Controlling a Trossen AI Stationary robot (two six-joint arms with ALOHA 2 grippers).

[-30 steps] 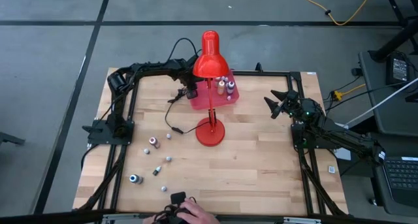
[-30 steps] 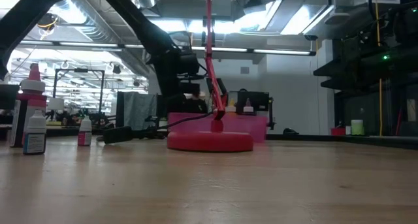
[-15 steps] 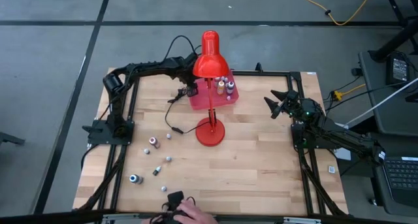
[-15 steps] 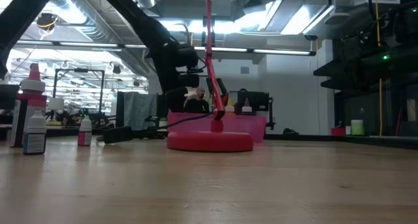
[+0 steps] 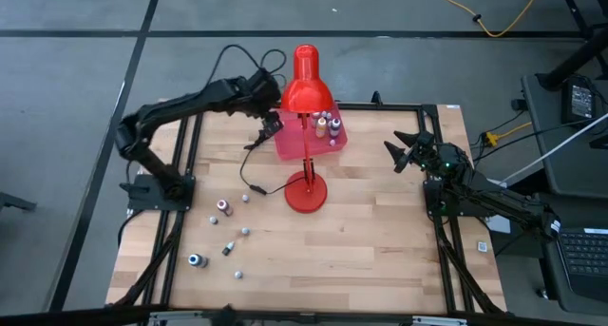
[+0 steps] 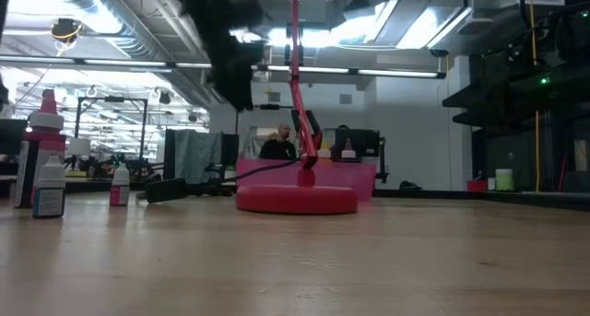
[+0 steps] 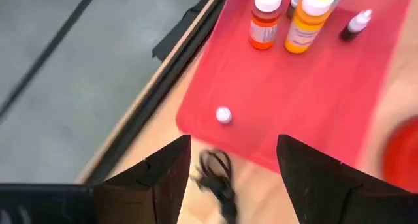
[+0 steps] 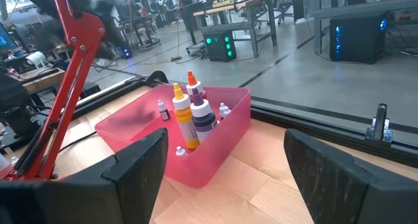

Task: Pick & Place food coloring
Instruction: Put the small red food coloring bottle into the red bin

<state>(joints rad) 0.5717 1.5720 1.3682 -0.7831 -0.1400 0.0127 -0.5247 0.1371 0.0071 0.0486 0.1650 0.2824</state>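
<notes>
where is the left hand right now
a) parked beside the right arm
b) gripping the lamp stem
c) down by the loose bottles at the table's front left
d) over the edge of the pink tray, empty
d: the left hand hangs open over the pink tray's edge, nothing between its fingers.

The left gripper point(image 5: 270, 124) hangs raised over the pink tray's edge, fingers spread (nothing between them), while the right gripper point(image 5: 399, 152) waits open at the right.

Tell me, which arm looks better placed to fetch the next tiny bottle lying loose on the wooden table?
Probably the left. The loose tiny food-coloring bottles lie on its side of the table, and its open left gripper is empty above the pink translucent tray. The right gripper waits opposite.
</notes>
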